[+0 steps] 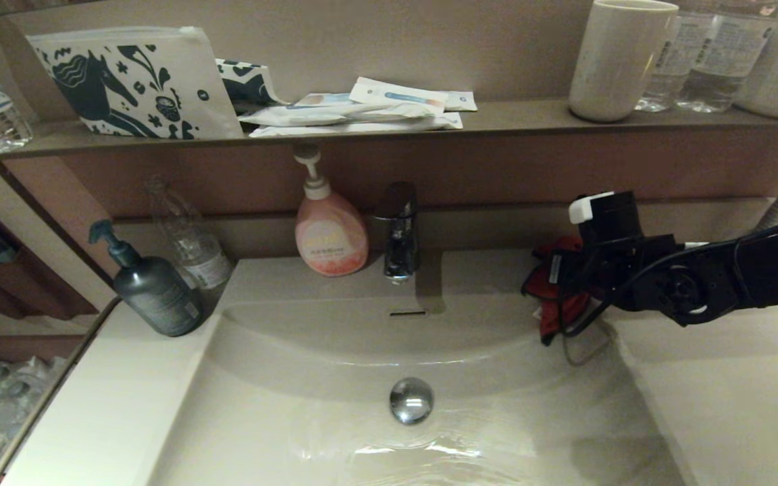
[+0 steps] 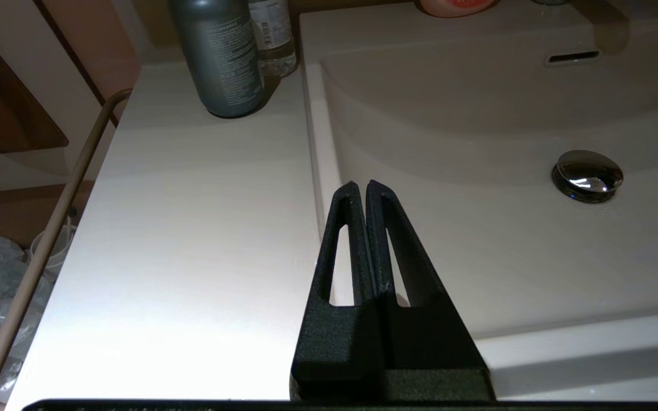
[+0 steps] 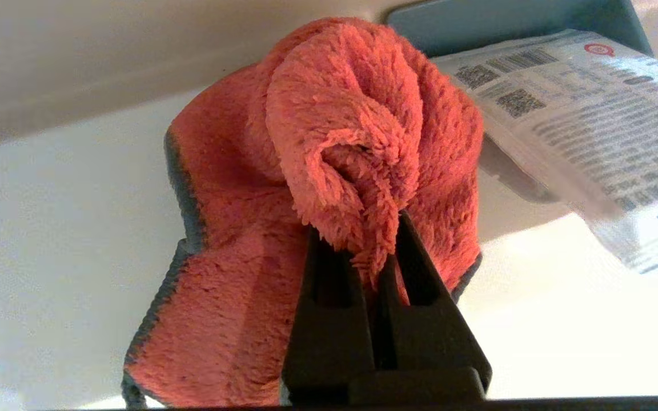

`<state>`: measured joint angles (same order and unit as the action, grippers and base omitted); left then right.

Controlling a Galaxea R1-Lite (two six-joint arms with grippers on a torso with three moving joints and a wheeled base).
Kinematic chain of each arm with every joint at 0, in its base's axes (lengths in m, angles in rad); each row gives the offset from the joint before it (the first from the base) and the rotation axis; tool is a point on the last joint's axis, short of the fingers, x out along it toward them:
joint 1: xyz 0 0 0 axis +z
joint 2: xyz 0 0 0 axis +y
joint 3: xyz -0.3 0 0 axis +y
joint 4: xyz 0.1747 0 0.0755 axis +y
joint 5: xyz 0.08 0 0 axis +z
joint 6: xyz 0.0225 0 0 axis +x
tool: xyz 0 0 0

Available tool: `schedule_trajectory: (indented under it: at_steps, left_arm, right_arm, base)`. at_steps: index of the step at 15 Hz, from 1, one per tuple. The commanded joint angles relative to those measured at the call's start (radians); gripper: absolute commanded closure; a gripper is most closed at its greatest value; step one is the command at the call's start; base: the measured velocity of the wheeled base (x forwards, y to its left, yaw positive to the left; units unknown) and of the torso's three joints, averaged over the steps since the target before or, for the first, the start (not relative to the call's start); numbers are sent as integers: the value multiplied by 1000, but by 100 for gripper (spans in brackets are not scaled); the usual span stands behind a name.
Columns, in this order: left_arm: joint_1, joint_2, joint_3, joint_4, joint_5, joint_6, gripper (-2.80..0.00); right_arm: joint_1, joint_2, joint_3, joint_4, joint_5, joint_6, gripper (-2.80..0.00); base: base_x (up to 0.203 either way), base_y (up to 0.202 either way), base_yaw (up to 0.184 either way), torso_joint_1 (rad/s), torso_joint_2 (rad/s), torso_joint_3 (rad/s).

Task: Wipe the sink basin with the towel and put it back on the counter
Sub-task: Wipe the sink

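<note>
Left side: left gripper (image 2: 361,188) parked well above the front edge of the desk (image 2: 192,240), at the left rim of the sink basin (image 2: 477,240); fingers pressed together, nothing between them. Judged idle, kept clear of the working arm.

Desk, left rear corner: dark grey pump bottle (image 1: 154,287) with a clear bottle (image 1: 190,246) behind it, both upright and close to the wall, presumably pushed back to leave the basin rim free.

Centre: pink soap dispenser (image 1: 330,233) just beside the chrome tap (image 1: 399,233) on the ledge behind the basin. Overflow slot below the tap; round drain stopper (image 1: 411,399) on the basin floor. Basin glossy off-white with streaky reflections; cannot tell whether wet.

Right: right gripper (image 3: 370,240) clenched on a bunched fold of the towel (image 3: 334,142); rest of the cloth hangs loose below. Head view puts the towel (image 1: 554,290) over the basin's rear right corner, by the desk edge, arm reaching in from the right. Pinching a fold gives a trailing pad for wiping. Judgement: wipe not evidently done; whether towel is heading in or out cannot be told. A printed packet (image 3: 592,131) lies near on the desk.

Room: brown-grey shelf (image 1: 510,116) above carries a patterned pouch, sachets, a cup, water bottles. Dim, warm light
</note>
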<state>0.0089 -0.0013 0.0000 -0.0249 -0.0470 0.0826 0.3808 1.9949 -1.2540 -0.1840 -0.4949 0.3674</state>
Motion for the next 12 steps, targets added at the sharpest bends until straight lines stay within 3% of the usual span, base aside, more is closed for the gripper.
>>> schedule_trajectory:
  at_steps: [1, 8, 10, 12]
  left_arm:
    - [0, 1, 0, -1, -1, 0, 0]
    - [0, 1, 0, -1, -1, 0, 0]
    - [0, 1, 0, -1, -1, 0, 0]
    - [0, 1, 0, -1, -1, 0, 0]
  right_arm:
    - [43, 2, -1, -5, 2, 3, 0]
    - [291, 85, -172, 58, 7, 20, 0]
    - [299, 98, -238, 105, 5, 19, 0]
    - [251, 91, -255, 134, 4, 19, 0]
  base:
    - [0, 0, 0, 0, 0, 0]
    - [0, 0, 0, 0, 0, 0]
    - [0, 0, 0, 0, 0, 0]
    - [0, 0, 0, 0, 0, 0]
